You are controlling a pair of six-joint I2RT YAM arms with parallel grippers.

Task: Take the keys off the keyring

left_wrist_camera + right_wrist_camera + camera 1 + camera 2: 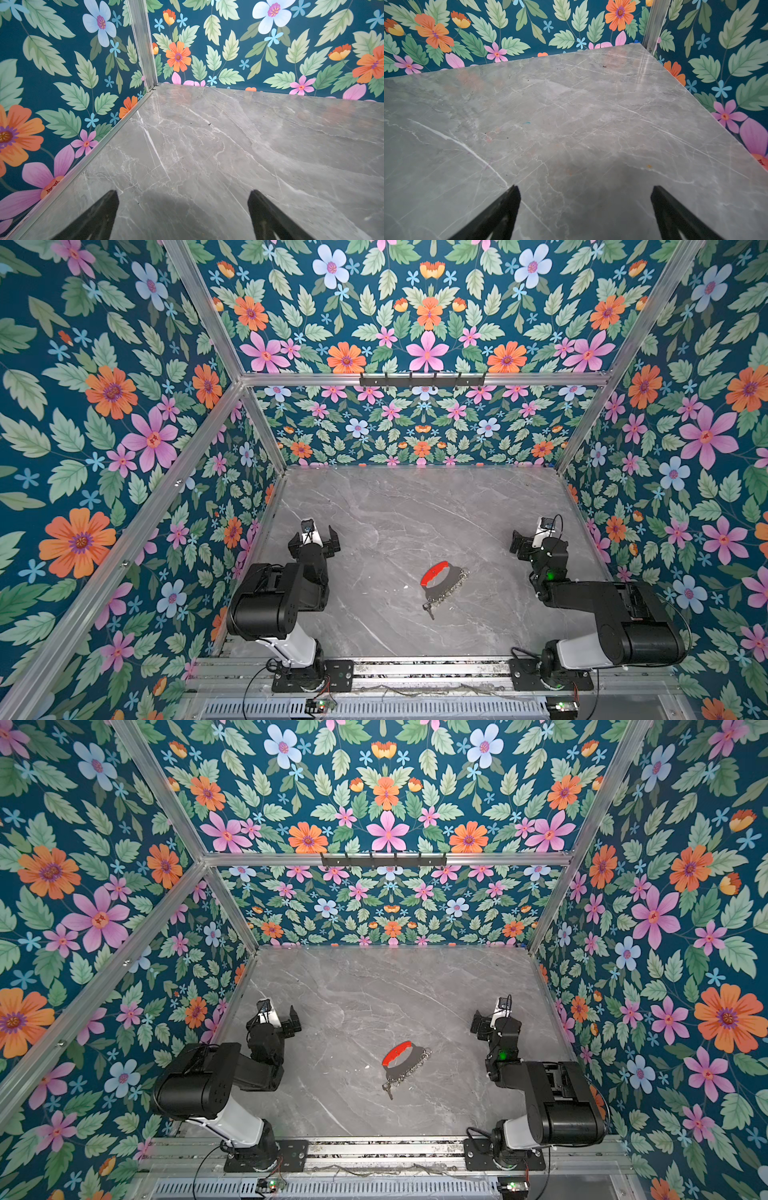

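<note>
Two grippers, both spread wide, nothing between the fingers. Reading a top view as a dial, 12 at the back wall: the left gripper (313, 541) hangs at 9 o'clock over the marble table (395, 506), and the right gripper (536, 541) at 3 o'clock. Each is well apart from the task items.

Flat on the table near its middle, a bit toward 5 o'clock, lies the keyring (441, 587). It has a red strip (432, 572) on its 11 o'clock edge and silver loops (455, 583) fringing the 3-to-5 o'clock edge. At the plate's 7 o'clock tip sit the keys (428, 608), touching it or hooked on; too small to tell which.

Both top views show the same layout: keyring (401, 1064), keys (387, 1088).

In both top views one finger of the right gripper is hidden behind its own wrist. Each wrist view takes in only black fingertips (108, 207) cut off by the frame edge, bare marble and floral wall (62, 62); the right wrist fingertips (666, 205) are just as far apart.
</note>
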